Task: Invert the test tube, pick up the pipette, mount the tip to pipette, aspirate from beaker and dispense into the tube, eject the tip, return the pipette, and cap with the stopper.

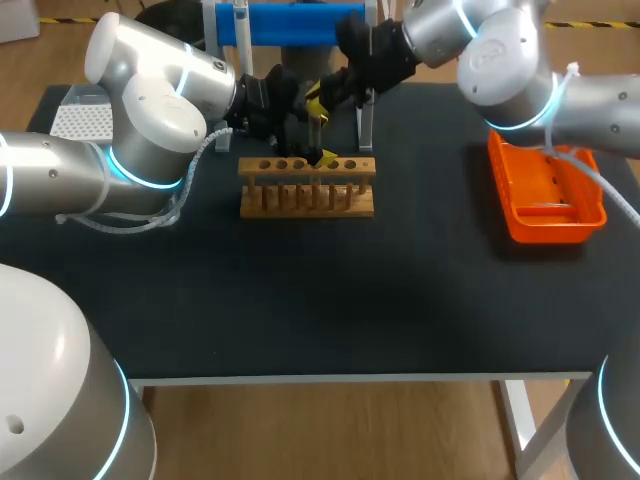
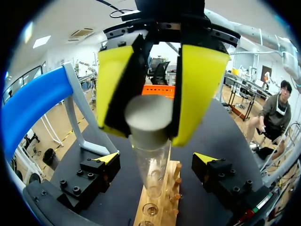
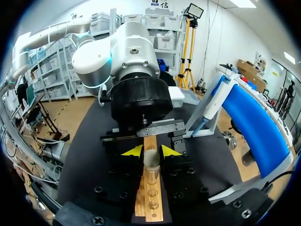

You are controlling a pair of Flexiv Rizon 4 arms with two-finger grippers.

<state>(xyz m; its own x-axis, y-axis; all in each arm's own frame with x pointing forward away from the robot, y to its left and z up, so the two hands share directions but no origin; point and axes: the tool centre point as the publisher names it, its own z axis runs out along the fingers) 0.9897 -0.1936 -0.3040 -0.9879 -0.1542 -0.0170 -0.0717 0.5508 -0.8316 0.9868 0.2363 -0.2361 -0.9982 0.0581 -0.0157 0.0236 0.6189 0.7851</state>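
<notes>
Orange tray (image 1: pixel 545 190) at the right; wooden rack (image 1: pixel 306 208) toward the back, well apart.

Left silver-white jointed arm (image 1: pixel 150 120) came in from the left. Its black yellow-tipped gripper (image 2: pixel 156 160) had fingers (image 2: pixel 109 158) spread wide apart. Right silver-white arm (image 1: pixel 500 60) reached across from the far right corner. Its gripper (image 3: pixel 151 151) faced the left one closely, yellow pads (image 2: pixel 197 89) clamped on both sides of a pale cylindrical stopper (image 2: pixel 148 115).

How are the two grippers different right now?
The right gripper is shut on the stopper; the left gripper is open, holding nothing. The right gripper's fingers sit close together; the left gripper's stand wide apart, either side of the tube. Both are above the rack, with yellow tips.
</notes>
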